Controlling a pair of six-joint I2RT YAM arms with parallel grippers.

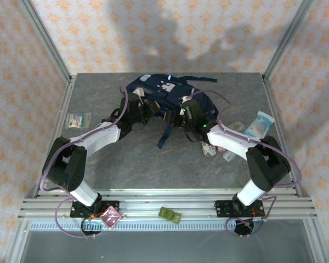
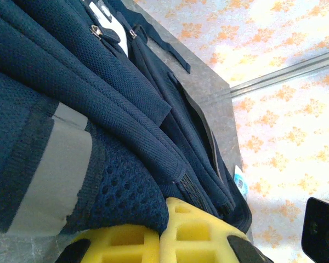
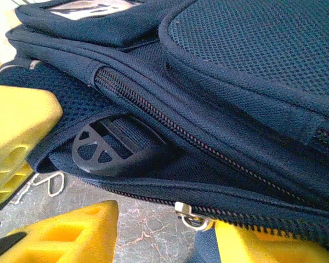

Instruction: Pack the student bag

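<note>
The student bag (image 1: 170,94) is a navy-blue backpack lying at the back middle of the table. My left gripper (image 1: 147,112) is at its left side. In the left wrist view that gripper (image 2: 164,212) is shut, and its yellow fingers (image 2: 200,233) pinch a fold of the bag's navy mesh fabric (image 2: 126,189). My right gripper (image 1: 187,116) is at the bag's front right. In the right wrist view it (image 3: 164,235) stands open, and a metal zipper slider (image 3: 193,215) on the bag's lower edge sits in the gap near the right finger (image 3: 252,244).
A black strap buckle (image 3: 107,148) lies tucked in the bag's side. A white-blue tube (image 1: 259,125) lies to the right and a small packet (image 1: 78,119) to the left. A pink-white item (image 1: 208,149) rests by the right arm. A dark strap (image 1: 165,134) trails toward the front.
</note>
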